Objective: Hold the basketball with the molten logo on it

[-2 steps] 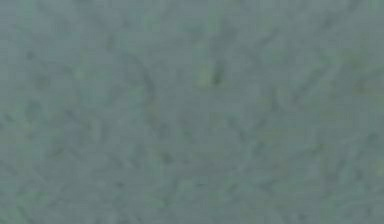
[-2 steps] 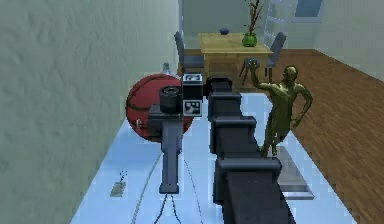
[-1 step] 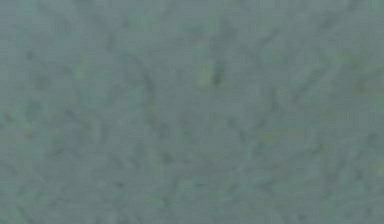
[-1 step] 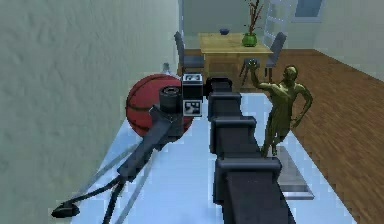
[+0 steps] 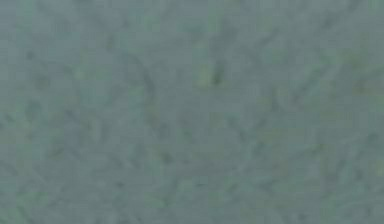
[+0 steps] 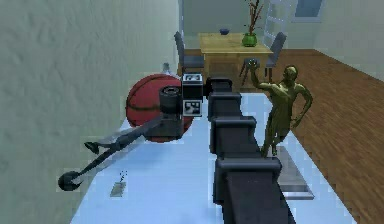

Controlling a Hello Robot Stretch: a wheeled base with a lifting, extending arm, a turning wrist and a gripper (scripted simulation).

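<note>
Arm's out across the pale blue tabletop (image 6: 170, 190), gripper (image 6: 82, 165) right by the dark red-orange basketball (image 6: 148, 98), near the wall, with a gold figure statue (image 6: 282, 108) opposite. It isn't holding anything. The reach doesn't look done; getting around the ball and gripping it remains, I'd say.
</note>
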